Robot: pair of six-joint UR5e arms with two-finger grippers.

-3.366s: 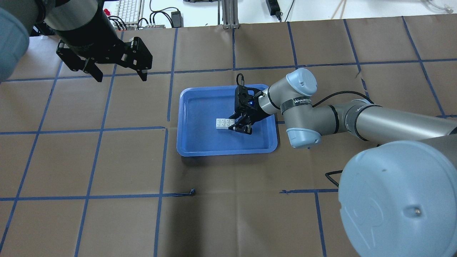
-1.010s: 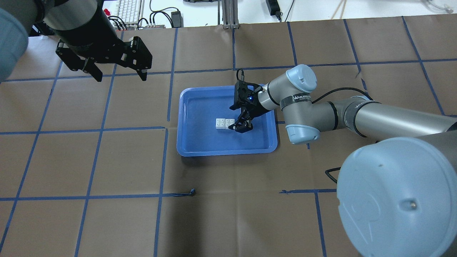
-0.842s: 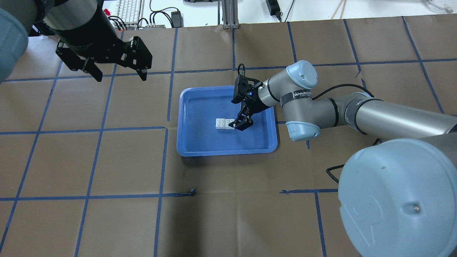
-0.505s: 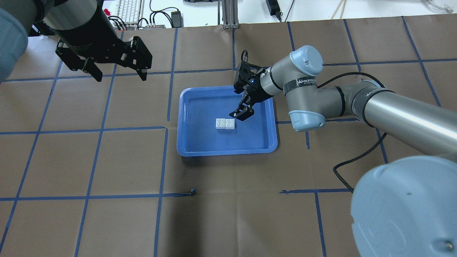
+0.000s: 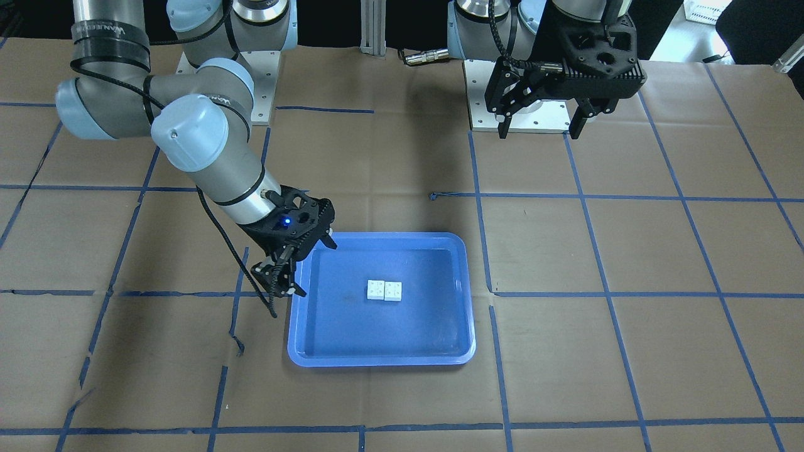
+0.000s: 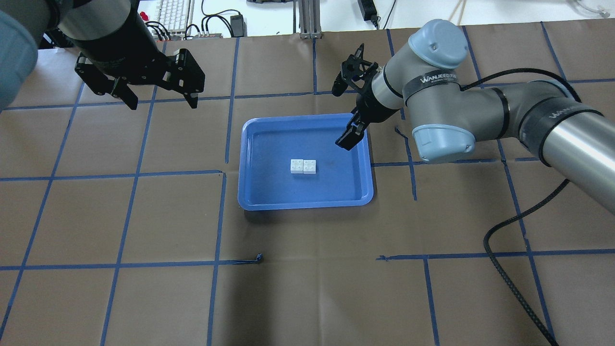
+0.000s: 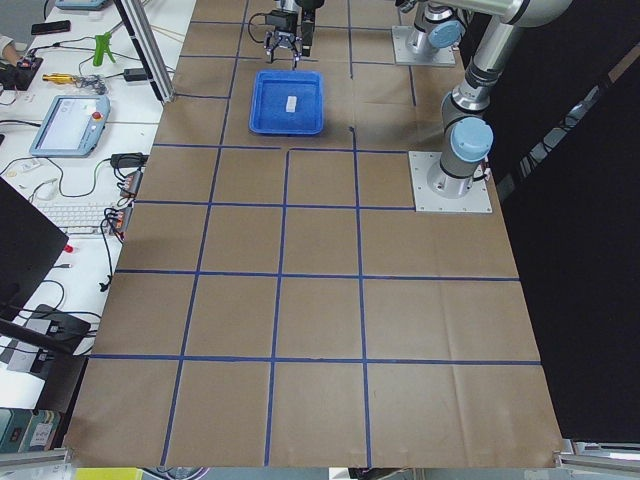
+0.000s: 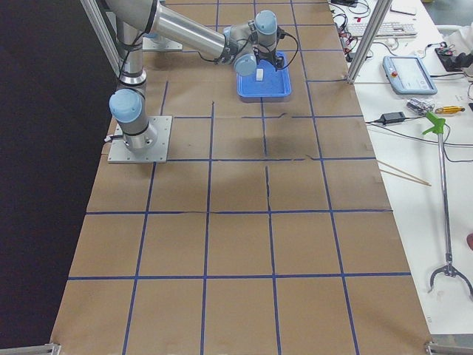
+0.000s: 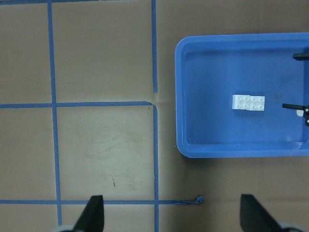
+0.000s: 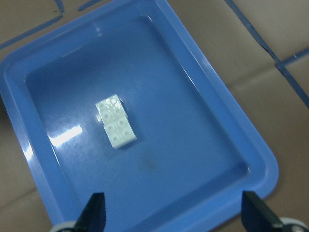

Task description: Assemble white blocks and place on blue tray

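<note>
The two white blocks [image 6: 303, 166] lie joined side by side, studs up, in the middle of the blue tray [image 6: 307, 205]. They also show in the front view [image 5: 384, 290], the left wrist view [image 9: 248, 102] and the right wrist view [image 10: 116, 121]. My right gripper [image 6: 340, 115] is open and empty. It hangs above the tray's far right rim, apart from the blocks, and shows in the front view [image 5: 309, 267]. My left gripper [image 6: 163, 103] is open and empty, high over the table's far left, well away from the tray [image 5: 377, 361].
Brown paper with a blue tape grid covers the table. A black cable [image 6: 509, 278] trails from my right arm across the table's right side. A keyboard [image 6: 174, 14] and cables lie beyond the far edge. Both arm bases [image 5: 521, 100] stand at the robot's side.
My right gripper has let go of the white blocks, risen and drawn back to the tray's far right rim. The blocks stay in the tray. My left arm has not moved.
</note>
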